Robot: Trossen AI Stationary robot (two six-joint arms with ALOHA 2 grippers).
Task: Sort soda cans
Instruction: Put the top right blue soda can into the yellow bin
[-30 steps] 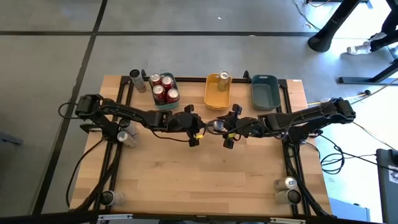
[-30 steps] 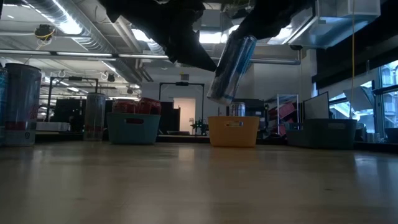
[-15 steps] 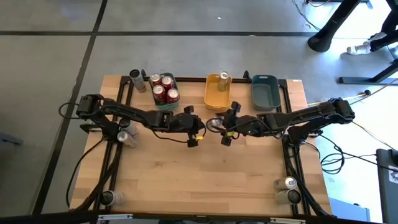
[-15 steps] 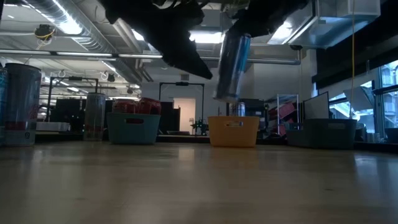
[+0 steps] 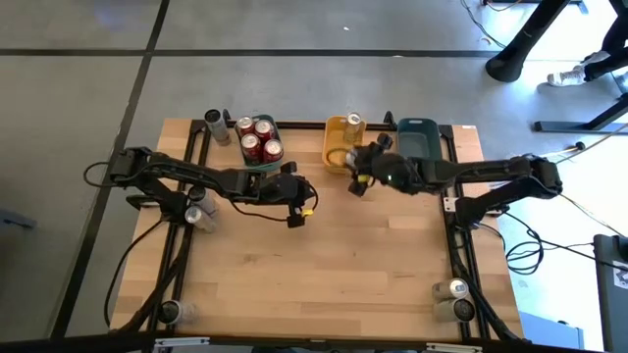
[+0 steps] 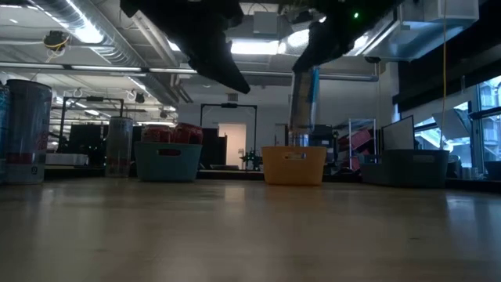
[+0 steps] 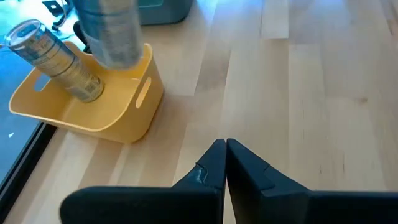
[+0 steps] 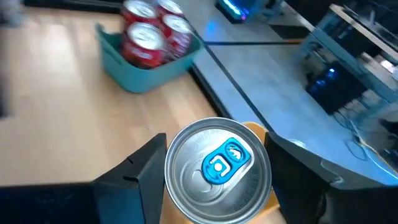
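Open surface in front — crowded back edge

The wooden surface [image 5: 324, 265] lies bare across its middle; passage narrows at the teal tray [image 5: 257, 163], yellow tray [image 5: 342, 157] and grey-blue tray [image 5: 420, 147] — both arms stretch across before them.

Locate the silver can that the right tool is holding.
The silver metal can hangs upright in the right tool, above the near end of the yellow rectangular tray, which already holds a gold can at its far end.
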